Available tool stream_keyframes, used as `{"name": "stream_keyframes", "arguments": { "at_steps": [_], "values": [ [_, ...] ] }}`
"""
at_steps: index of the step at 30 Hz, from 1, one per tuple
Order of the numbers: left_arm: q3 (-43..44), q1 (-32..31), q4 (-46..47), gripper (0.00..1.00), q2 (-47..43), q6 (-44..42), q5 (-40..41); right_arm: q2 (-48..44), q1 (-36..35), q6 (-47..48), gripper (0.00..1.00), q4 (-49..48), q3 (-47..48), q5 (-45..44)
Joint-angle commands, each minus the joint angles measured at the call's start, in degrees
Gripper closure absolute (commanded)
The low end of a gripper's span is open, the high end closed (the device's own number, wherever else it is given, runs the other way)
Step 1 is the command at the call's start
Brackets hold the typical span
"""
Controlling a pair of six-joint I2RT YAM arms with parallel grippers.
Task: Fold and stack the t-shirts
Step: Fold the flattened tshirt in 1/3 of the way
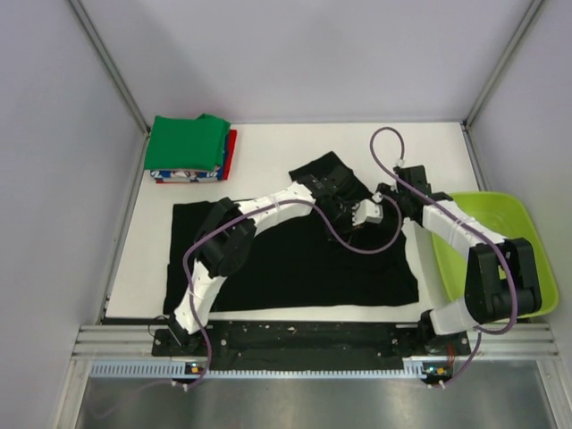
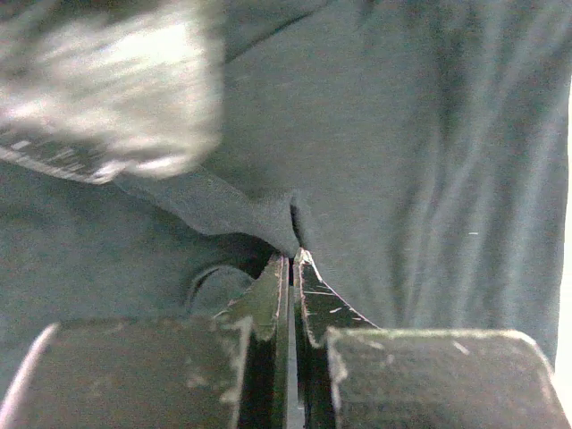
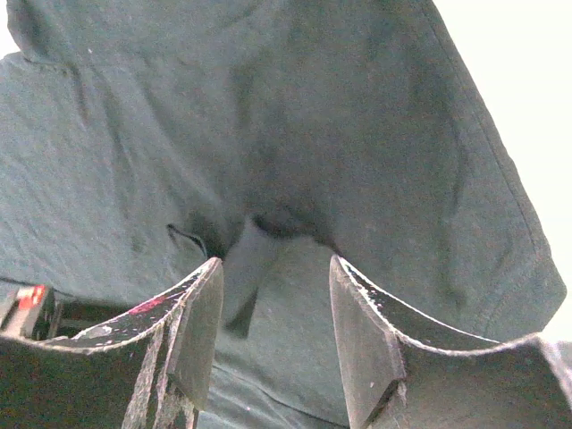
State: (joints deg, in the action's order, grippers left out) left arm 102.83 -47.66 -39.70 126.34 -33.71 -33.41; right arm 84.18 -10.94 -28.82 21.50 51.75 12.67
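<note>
Here left fingers (image 2: 315,308) pinch a fold of the black t-shirt (image 2: 420,134); right fingers (image 3: 366,326) stand half open.

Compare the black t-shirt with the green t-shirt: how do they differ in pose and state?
The black t-shirt lies spread out on the table; the green t-shirt is folded small. The black one rests on the table itself; the green one tops a stack in the far left corner. The left gripper has its jaws shut on the black one; no gripper is near the green one. Both are plain cloth.
</note>
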Motion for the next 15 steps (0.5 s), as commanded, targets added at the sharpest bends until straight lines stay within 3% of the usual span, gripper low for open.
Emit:
{"name": "stream_keyframes", "arguments": {
  "at_steps": [1, 7, 10, 15],
  "values": [
    [-3.9, -5.5, -2.0, 1.0, -7.6, -3.7, 1.3, -4.6, 0.8, -0.4, 0.49, -0.6, -2.5, -0.3],
    [-8.0, -10.7, -4.5, 0.97, -7.8, -6.5, 3.7, -7.9, 0.8, -0.2, 0.42, 0.4, -5.9, 0.3],
    [-7.2, -11.3, -6.4, 0.71, -7.8, -6.5, 4.2, -8.7, 0.8, 0.0, 0.39, 1.9, -6.5, 0.3],
    [-4.7, -11.4, -12.8, 0.48, -11.3, -8.7, 4.5, -10.5, 0.8, -0.5, 0.39, 7.6, -7.6, -1.8]
  ]
}}
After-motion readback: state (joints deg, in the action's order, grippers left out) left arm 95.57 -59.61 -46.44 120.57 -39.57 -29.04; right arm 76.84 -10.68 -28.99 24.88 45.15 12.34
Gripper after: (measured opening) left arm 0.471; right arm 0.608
